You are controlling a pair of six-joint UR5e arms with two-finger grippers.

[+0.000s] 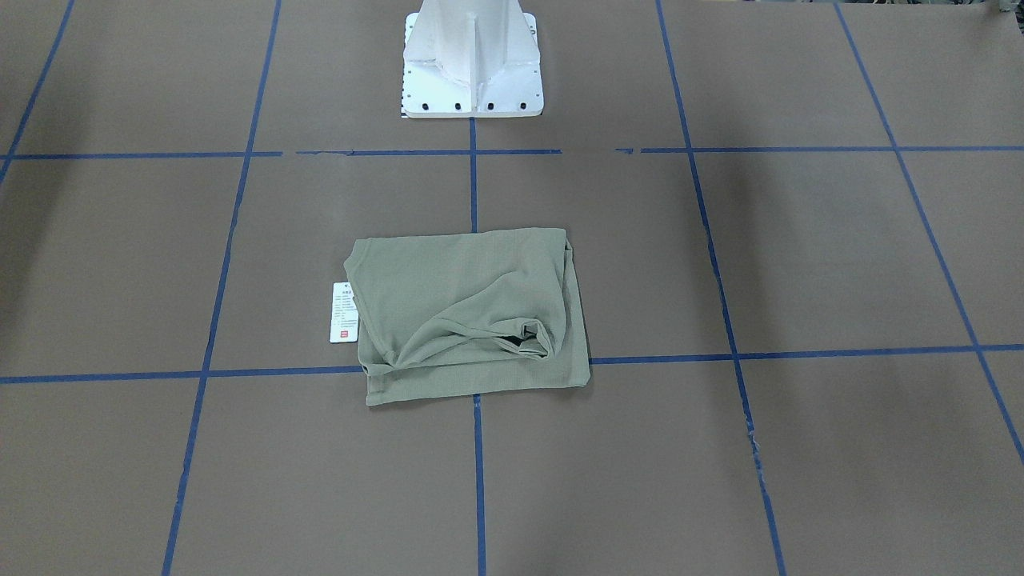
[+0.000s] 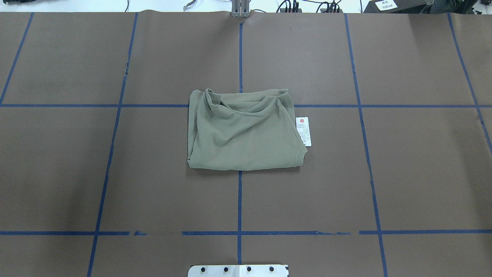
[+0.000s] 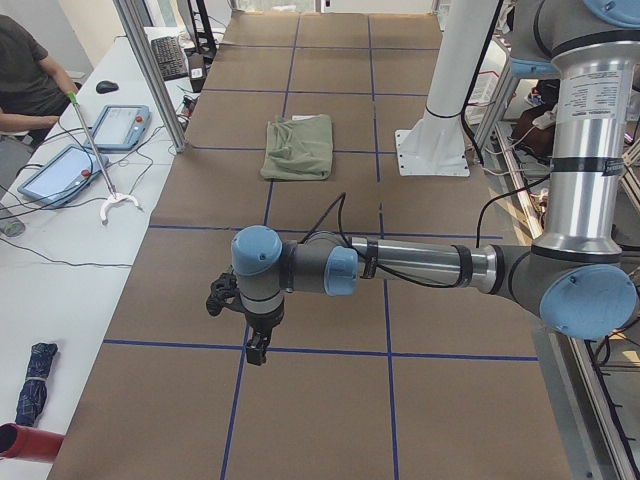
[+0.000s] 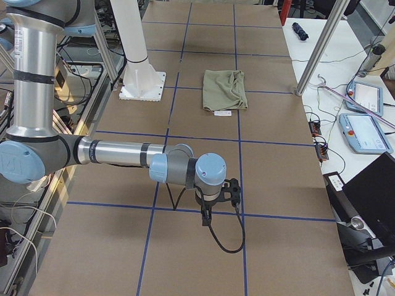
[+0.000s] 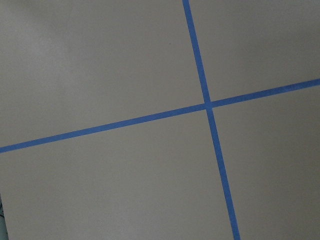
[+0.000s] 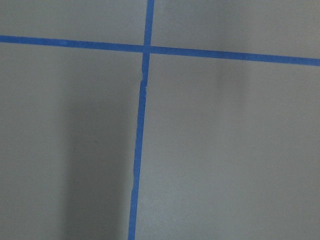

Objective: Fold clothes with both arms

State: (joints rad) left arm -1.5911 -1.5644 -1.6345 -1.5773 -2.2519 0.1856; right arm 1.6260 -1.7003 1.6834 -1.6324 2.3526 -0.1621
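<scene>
The sage-green shirt (image 2: 244, 130) lies folded into a rough rectangle at the table's middle, with creases across its top layer. It also shows in the front-facing view (image 1: 468, 316) and in both side views (image 3: 298, 147) (image 4: 226, 89). Its white hang tag with a red mark (image 2: 303, 131) sticks out at one side (image 1: 344, 312). My left gripper (image 3: 257, 350) hangs over bare table far from the shirt, toward my left end. My right gripper (image 4: 205, 217) hangs likewise toward my right end. Both show only in side views, so I cannot tell whether they are open or shut.
The brown table cover (image 2: 115, 173) carries a grid of blue tape lines. The white pedestal base (image 1: 472, 64) stands at the robot's side of the shirt. Side tables hold tablets (image 3: 120, 125) (image 4: 364, 132), cables and a reaching tool. A seated person (image 3: 30, 80) is beside the left table.
</scene>
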